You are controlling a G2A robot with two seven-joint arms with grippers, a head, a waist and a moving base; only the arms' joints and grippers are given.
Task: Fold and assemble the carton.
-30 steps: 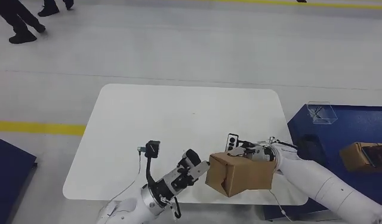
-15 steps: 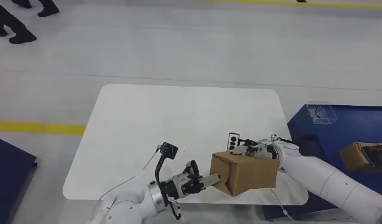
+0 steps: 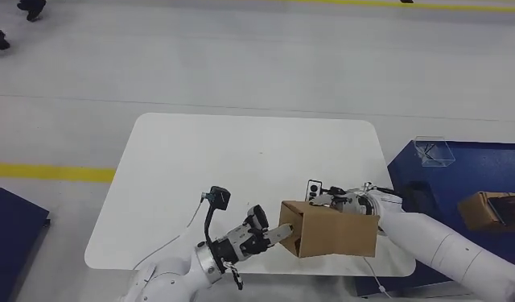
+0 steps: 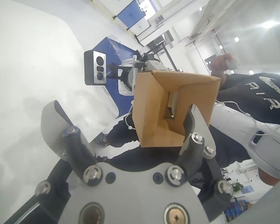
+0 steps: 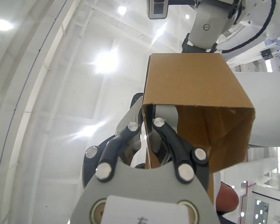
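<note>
A brown carton point(image 3: 334, 231) is held above the table's near edge, its open end facing my left gripper point(image 3: 282, 233). In the left wrist view the carton point(image 4: 149, 108) has inner flaps folded inward. There my left gripper point(image 4: 121, 109) is open, one finger point(image 4: 196, 122) lying against the open end's edge and the other over the table. My right gripper point(image 3: 348, 201) is at the carton's far side. In the right wrist view it point(image 5: 145, 115) is shut on one wall of the carton point(image 5: 196, 82), a finger on each side of it.
The white table point(image 3: 241, 165) stretches away from the arms. To its right is a blue surface point(image 3: 475, 173) with a clear plastic box point(image 3: 433, 151) and another brown carton point(image 3: 487, 209). The held carton hangs over the table's near right edge.
The carton has turned from tilted to nearly level. My left gripper moved down a little at the carton's open end and has one finger there now.
</note>
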